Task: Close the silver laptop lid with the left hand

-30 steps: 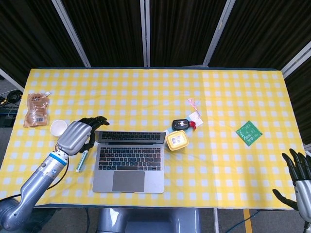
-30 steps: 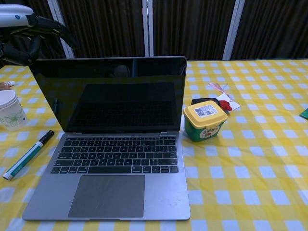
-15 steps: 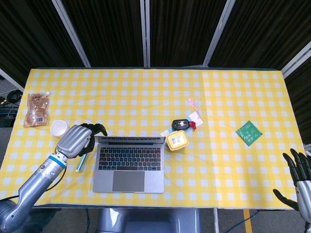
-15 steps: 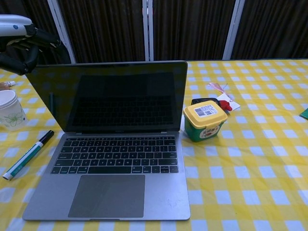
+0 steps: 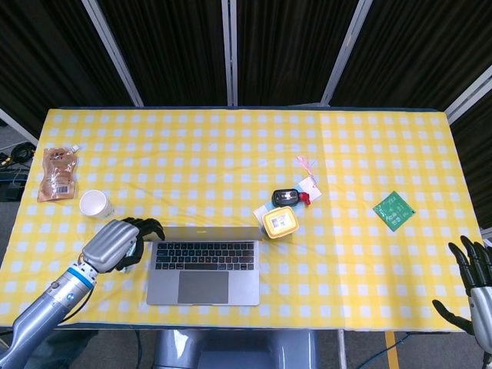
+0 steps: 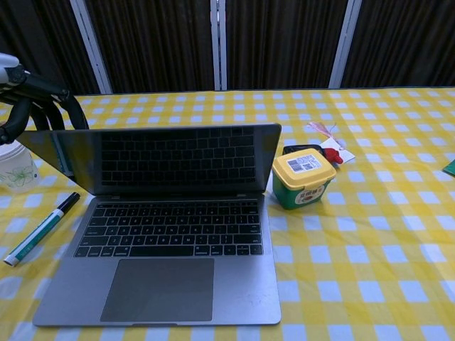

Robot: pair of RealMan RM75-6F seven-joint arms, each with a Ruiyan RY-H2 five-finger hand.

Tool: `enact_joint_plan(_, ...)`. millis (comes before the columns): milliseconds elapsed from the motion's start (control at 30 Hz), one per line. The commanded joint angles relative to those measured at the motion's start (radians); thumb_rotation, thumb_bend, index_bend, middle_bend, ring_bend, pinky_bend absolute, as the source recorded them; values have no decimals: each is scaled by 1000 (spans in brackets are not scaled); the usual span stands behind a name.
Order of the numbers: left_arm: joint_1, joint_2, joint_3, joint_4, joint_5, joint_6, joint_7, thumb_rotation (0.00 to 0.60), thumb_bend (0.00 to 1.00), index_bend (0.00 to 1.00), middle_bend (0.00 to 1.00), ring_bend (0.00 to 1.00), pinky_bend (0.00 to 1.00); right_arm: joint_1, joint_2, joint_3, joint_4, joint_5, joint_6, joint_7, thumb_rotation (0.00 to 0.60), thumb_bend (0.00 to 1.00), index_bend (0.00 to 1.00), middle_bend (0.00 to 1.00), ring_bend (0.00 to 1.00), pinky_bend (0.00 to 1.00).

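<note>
The silver laptop (image 5: 204,265) (image 6: 170,270) sits at the front of the table, left of centre. Its lid (image 6: 160,160) leans forward over the keyboard, roughly half closed; the dark screen mirrors the keys. My left hand (image 5: 115,242) (image 6: 28,103) is at the lid's top left corner, its dark fingers (image 5: 150,227) curled over the back edge and pressing on it. It holds nothing. My right hand (image 5: 475,280) hangs off the table's front right corner, fingers spread, holding nothing.
A yellow-lidded green tub (image 6: 302,177) stands just right of the lid, with a black device (image 5: 285,197) and tags behind it. A marker pen (image 6: 41,227) lies left of the laptop, a paper cup (image 5: 93,203) and brown pouch (image 5: 58,173) further left. A green card (image 5: 393,210) lies right.
My left hand has moved toward the table's front, pushing the lid down from nearly upright to about half closed. The right hand has stayed still.
</note>
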Motion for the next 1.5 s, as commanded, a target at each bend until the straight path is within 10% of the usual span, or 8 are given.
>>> enact_joint_plan(33, 13, 11, 36, -8, 52, -5, -29, 600, 1000, 363, 259, 322, 321, 0, 0, 0, 0, 0, 0, 0, 600, 0, 63, 0, 0, 0)
enact_joint_plan(633, -24, -43, 161, 56, 285, -65, -181, 600, 1000, 364, 259, 322, 315, -1, 4, 1, 0, 1, 2, 9, 600, 0, 63, 0, 0, 0)
enact_joint_plan(1500, -49, -341, 183, 267, 163, -156, -83, 600, 1000, 370, 259, 322, 315, 4, 3, 2, 2, 13, -10, 12, 600, 0, 64, 0, 0, 0)
